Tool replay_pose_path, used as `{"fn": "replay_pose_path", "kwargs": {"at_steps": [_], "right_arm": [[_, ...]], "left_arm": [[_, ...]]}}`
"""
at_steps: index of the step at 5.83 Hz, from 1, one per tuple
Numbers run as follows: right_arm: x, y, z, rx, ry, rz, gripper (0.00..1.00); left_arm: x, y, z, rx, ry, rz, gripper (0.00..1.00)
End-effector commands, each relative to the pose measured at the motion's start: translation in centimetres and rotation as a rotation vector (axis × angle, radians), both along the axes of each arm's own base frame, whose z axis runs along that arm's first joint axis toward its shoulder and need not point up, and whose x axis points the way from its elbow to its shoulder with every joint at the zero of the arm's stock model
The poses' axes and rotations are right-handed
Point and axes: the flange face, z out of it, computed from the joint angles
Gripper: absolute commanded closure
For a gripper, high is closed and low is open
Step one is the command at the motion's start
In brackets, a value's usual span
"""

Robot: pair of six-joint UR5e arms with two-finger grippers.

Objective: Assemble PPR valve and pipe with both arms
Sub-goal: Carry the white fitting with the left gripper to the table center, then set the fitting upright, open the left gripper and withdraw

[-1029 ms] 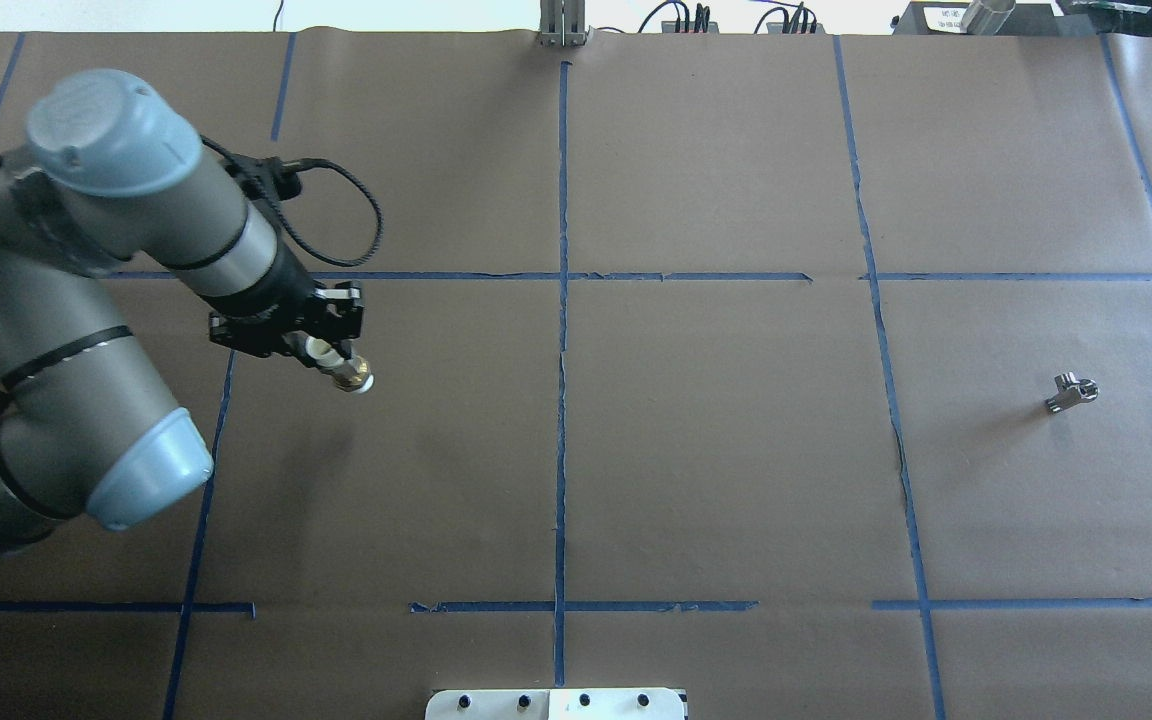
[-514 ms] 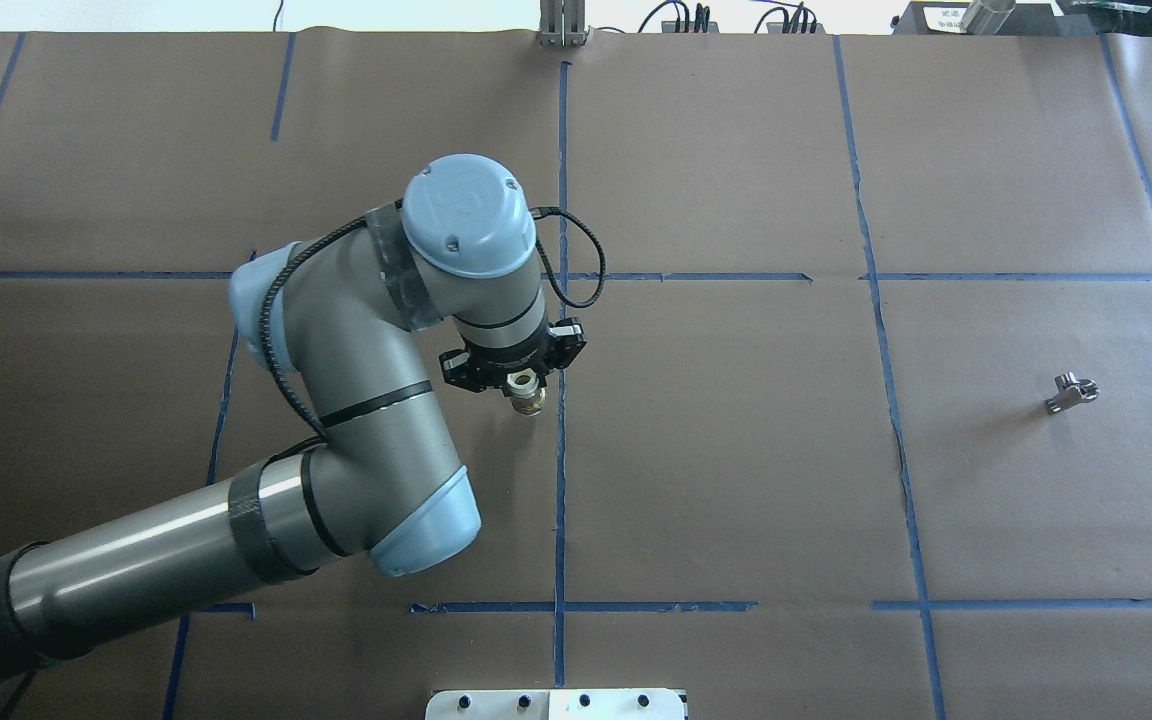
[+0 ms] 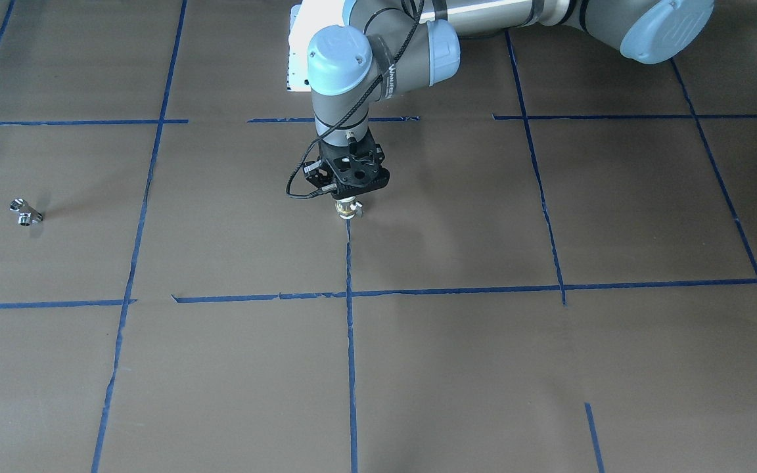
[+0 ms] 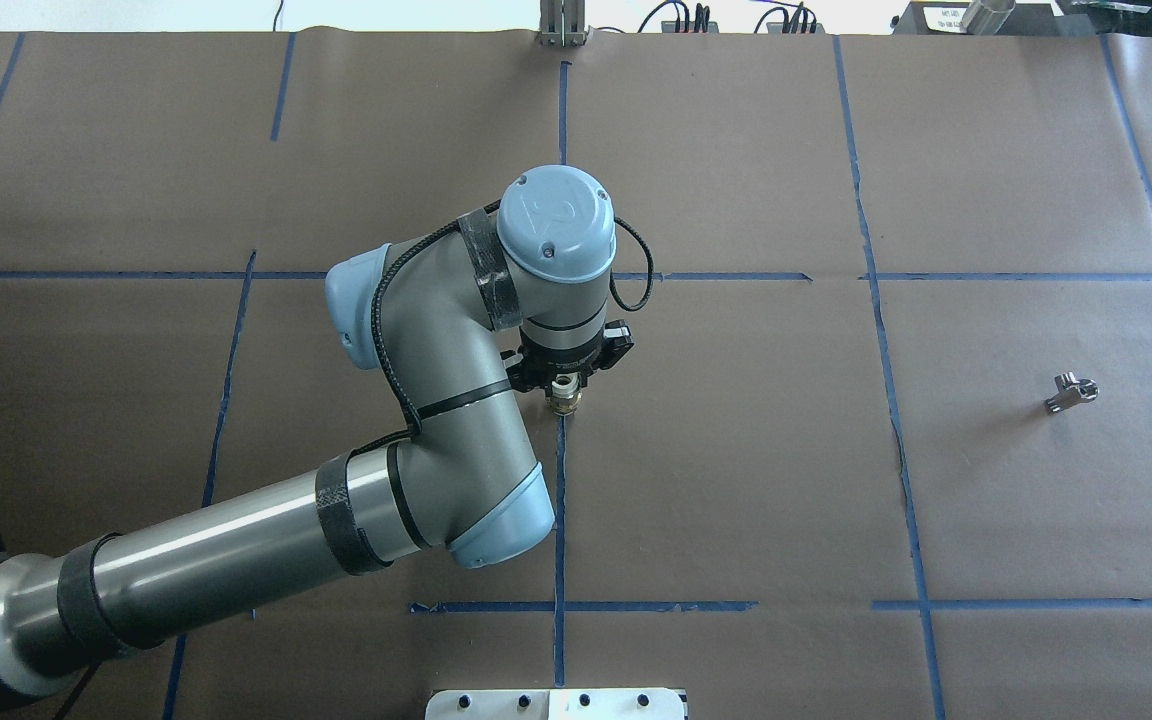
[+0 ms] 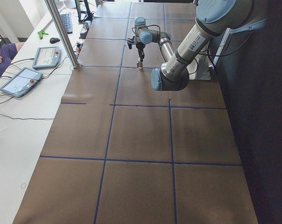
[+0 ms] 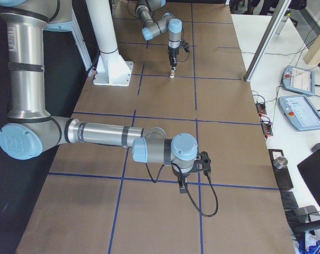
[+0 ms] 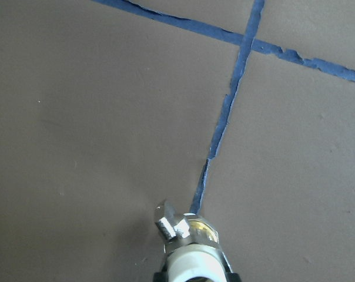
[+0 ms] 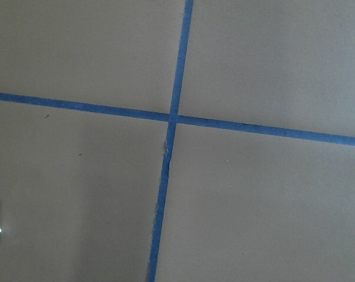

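My left gripper (image 4: 563, 387) is shut on the PPR valve (image 4: 566, 404) and holds it upright, by its white top end, over the centre tape line. The valve's brass middle and side knob show in the left wrist view (image 7: 188, 232) and in the front view (image 3: 347, 209). The pipe (image 4: 1071, 391), a small chrome fitting, lies alone on the paper at the right in the top view, at the left in the front view (image 3: 25, 213). My right gripper (image 6: 182, 185) shows only in the exterior right view, low over the paper; I cannot tell whether it is open or shut.
Brown paper with a blue tape grid (image 4: 561, 300) covers the table. A white base plate (image 4: 556, 704) sits at the near edge. An aluminium post (image 4: 563, 25) stands at the far edge. Teach pendants (image 6: 300, 98) lie beside the table.
My left arm has swung right with the valve in its gripper, from the table's left part to the centre tape line. The pipe has not moved.
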Motion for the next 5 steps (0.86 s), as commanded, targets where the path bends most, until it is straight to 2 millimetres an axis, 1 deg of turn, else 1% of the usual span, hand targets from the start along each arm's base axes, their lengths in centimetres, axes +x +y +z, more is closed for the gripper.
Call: {"fn": "replay_pose_path", "kwargs": {"at_steps": [1,2,3,4,5], "right_arm": [[0.0,0.0,0.0,-0.001,0.000,0.000,0.00],[0.0,0.0,0.0,-0.001,0.000,0.000,0.00],[-0.1,0.0,0.0,-0.001,-0.003,-0.002,0.00],[-0.2,0.0,0.0,-0.001,-0.008,-0.003,0.00],[-0.5,-0.1,-0.1,0.003,-0.008,-0.010,0.00]], "left_arm": [[0.2,0.2,0.1,0.001,-0.002,0.005,0.63],[0.2,0.2,0.0,0.003,-0.001,0.004,0.07],[-0.2,0.3,0.2,0.007,0.002,0.006,0.00],[-1.7,0.2,-0.7,0.021,0.022,0.003,0.00],[-5.5,1.0,1.3,0.084,0.046,0.036,0.00]]}}
